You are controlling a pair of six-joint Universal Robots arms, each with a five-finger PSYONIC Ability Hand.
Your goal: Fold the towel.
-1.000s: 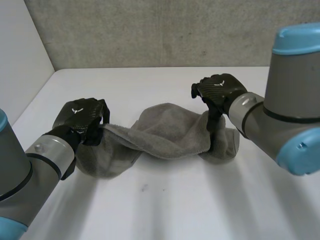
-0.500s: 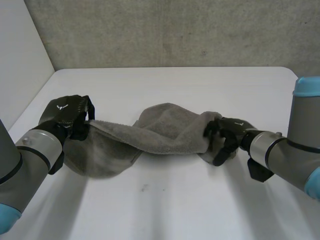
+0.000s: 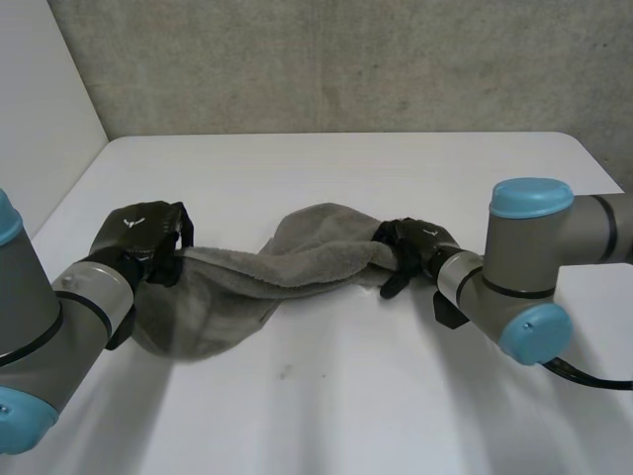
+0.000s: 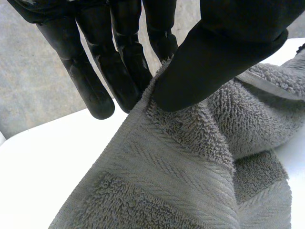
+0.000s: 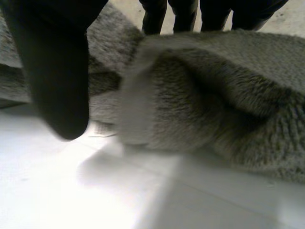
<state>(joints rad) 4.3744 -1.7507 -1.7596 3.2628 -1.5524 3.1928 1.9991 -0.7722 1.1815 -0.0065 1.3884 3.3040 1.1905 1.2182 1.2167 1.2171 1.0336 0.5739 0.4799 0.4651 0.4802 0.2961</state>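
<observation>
At left wrist, left robot hand point(image 4: 224, 52), pinching towel point(image 4: 181, 167) hem

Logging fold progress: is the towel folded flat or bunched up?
Bunched, not folded: the towel stretches twisted and rumpled between the left hand, pinching one end, and the right hand, open at the other.

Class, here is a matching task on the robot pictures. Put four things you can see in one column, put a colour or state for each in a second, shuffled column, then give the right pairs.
Column A:
1. left hand
2. right hand
3. towel
4. table

Column B:
a. white
b. grey, bunched, strung between both hands
c. pinches the towel's left end between thumb and fingers
d. open at the towel's right end

Pairs: 1-c, 2-d, 3-b, 4-a
</observation>
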